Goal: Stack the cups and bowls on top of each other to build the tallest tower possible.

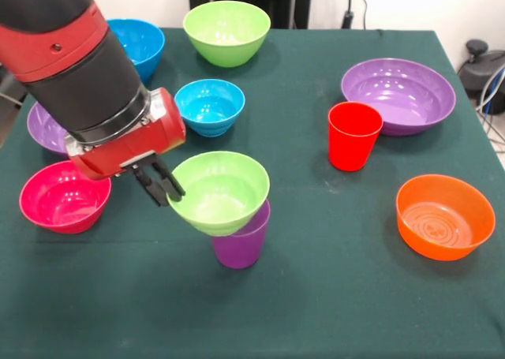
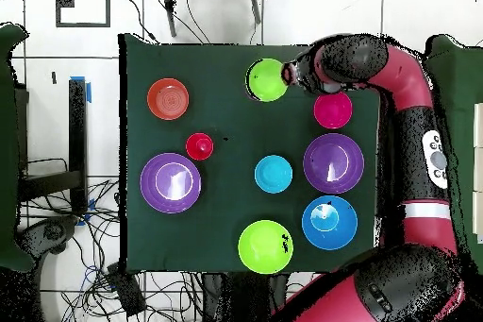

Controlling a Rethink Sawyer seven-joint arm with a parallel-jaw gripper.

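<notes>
Starting at the table's (image 1: pixel 316 296) left edge in the front view, you have the pink bowl (image 1: pixel 63 197) near the front, with a purple bowl (image 1: pixel 46 129) behind it, mostly hidden by the arm. All these bowls look like thin, glossy, rigid plastic: light, slick, and likely to skate on the cloth if nudged, so the rim wall is your only real purchase.

Next comes the gripper (image 1: pixel 160 182), its dark fingers drawn close together right at the left rim of the small lime green bowl (image 1: pixel 221 192). They pinch that rim.

That bowl is held tilted above the mouth of the purple cup (image 1: pixel 243 239), which stands toward the table's front edge. Expect a shaky seat: a round bottom on a narrow, light tumbler tips easily, so level it before letting go.

Behind it sit a small blue bowl (image 1: pixel 209 106), a larger blue one (image 1: pixel 138 43) and a big lime green bowl (image 1: pixel 226 31) by the far edge.

Further right, the red cup (image 1: pixel 353 135) stands upright just beside the wide purple bowl (image 1: pixel 398 95); grip it by its wall near the lip. The orange bowl (image 1: pixel 445 215) lies near the right edge.
</notes>
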